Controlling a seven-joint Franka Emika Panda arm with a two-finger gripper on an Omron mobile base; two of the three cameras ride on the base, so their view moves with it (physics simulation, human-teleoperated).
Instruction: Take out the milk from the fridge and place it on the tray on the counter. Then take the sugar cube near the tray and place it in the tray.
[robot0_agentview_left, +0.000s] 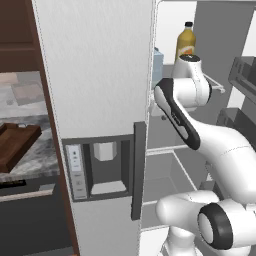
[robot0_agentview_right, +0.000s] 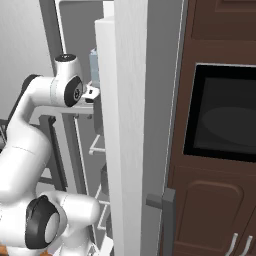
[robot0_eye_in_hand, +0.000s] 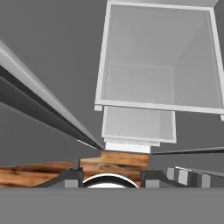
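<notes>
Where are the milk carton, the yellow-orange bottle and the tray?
milk carton (robot0_agentview_left: 157, 62): left base view, its pale blue side beside the fridge door edge.
yellow-orange bottle (robot0_agentview_left: 185, 46): left base view, its orange body under the dark cap.
tray (robot0_agentview_left: 15, 145): left base view, its brown raised side.

- Tall white-grey fridge (robot0_agentview_left: 95, 75), dark vertical handle, centre frame
- Pale blue-white milk carton (robot0_agentview_left: 157, 62), upper middle
- Yellow-orange bottle (robot0_agentview_left: 185, 42), dark cap, top
- Dark brown wooden tray (robot0_agentview_left: 15, 142), left edge
- Grey mottled stone counter (robot0_agentview_left: 37, 152), left

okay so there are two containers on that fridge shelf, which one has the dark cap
The yellow-orange bottle, standing tall on the upper fridge shelf. The other one, the pale blue milk to its left, is a shorter carton, mostly hidden behind the door edge.
</notes>
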